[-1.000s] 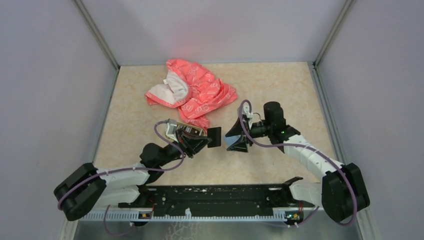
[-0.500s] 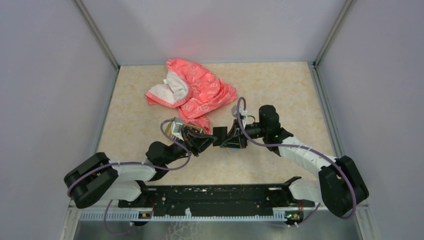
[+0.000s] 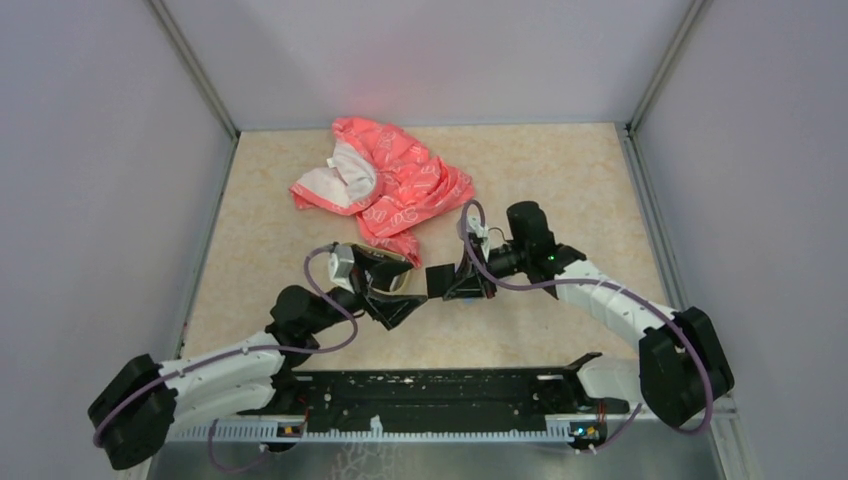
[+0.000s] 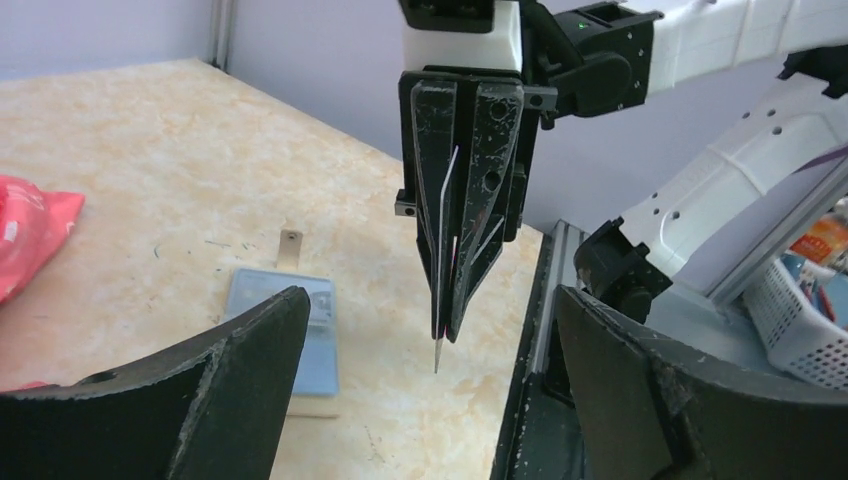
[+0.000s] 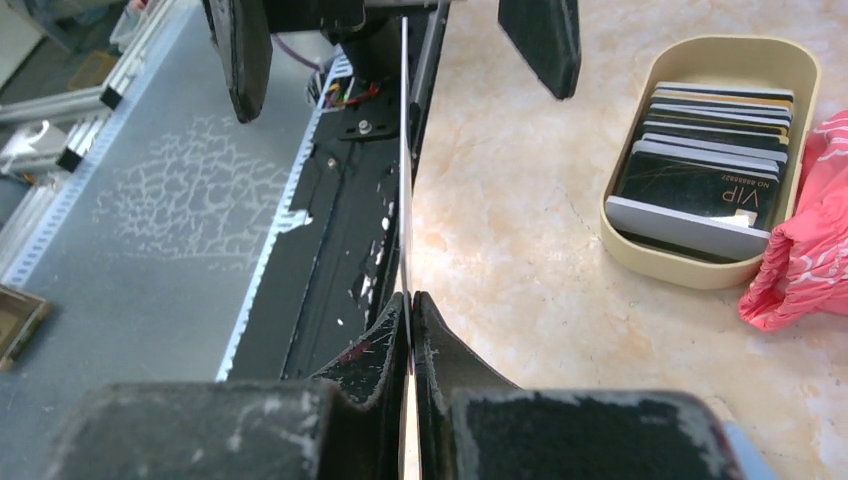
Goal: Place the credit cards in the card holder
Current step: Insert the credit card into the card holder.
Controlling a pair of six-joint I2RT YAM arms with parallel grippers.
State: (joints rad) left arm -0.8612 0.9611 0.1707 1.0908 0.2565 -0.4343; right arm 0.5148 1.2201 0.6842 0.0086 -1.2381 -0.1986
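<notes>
Since a second ago the card (image 3: 437,280) has changed hands. The left tool (image 3: 412,285), which was clamped on it, now stands wide open with a finger on either side and touching nothing. The right tool (image 5: 410,308) has come in from the right and closed flat on the card. The card is dark and held upright on edge, pinched between the right fingers with one end sticking out past their tips. In both wrist views I see it only as a thin line. It hangs over the middle of the desk (image 3: 560,180), and its free end does not touch the surface. The holder (image 4: 285,322) lies flat on the desk just beside that spot, blue-grey face up, apart from both tools. In the top view it is almost wholly hidden under the right tool. The other cards (image 5: 705,165) are stacked on a slant in the beige oval dish (image 5: 690,268); they are mostly dark with pale edges, and the front one is marked VIP. The dish sits on the desk partly under the left tool, and the crumpled pink cloth (image 3: 385,185) lies just beside it on the far side.
</notes>
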